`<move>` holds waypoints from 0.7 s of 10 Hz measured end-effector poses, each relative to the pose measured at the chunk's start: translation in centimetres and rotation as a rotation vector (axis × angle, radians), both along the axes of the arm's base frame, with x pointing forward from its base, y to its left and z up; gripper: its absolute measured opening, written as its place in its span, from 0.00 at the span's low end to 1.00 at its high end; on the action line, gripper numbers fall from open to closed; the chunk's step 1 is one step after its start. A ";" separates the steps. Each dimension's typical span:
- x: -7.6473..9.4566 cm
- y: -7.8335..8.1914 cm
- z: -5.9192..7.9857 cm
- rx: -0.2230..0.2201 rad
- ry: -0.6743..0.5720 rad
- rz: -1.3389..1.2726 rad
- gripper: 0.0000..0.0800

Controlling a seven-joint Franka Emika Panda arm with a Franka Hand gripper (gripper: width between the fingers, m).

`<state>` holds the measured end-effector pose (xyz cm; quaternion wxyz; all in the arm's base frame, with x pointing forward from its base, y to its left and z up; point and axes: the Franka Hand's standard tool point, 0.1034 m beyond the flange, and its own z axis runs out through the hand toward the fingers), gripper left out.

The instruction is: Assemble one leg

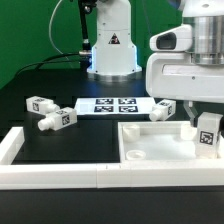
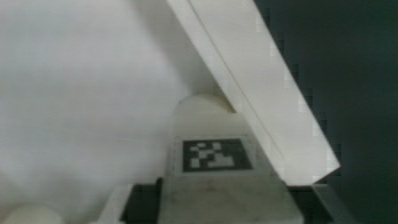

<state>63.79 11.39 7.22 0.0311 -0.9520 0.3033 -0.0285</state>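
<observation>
My gripper [image 1: 207,122] is shut on a white leg [image 1: 208,136] with a black-and-white tag and holds it upright over the right part of the large white square tabletop [image 1: 150,148]. In the wrist view the held leg [image 2: 217,160] sits between the dark fingers [image 2: 146,205], its peg end pointing down at the tabletop's inner face [image 2: 89,110], close to the raised rim [image 2: 249,80]. I cannot tell whether the peg touches the tabletop. Three more legs lie loose on the black table: two at the exterior view's left [image 1: 40,106] [image 1: 57,120] and one beside the arm [image 1: 163,109].
The marker board [image 1: 110,105] lies flat behind the tabletop. A white L-shaped fence [image 1: 40,172] runs along the front and left of the work area. The robot base [image 1: 112,50] stands at the back, with a green wall behind.
</observation>
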 end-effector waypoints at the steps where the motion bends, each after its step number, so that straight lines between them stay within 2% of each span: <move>1: 0.0 0.0 0.0 0.004 0.002 -0.047 0.36; 3: 0.1 0.0 0.0 0.023 0.009 -0.282 0.36; 4: 0.1 -0.1 0.0 0.043 0.015 -0.423 0.36; 5: 0.0 -0.1 0.0 0.084 0.027 -0.601 0.36; 7: 0.1 0.0 0.1 0.116 0.055 -0.865 0.36</move>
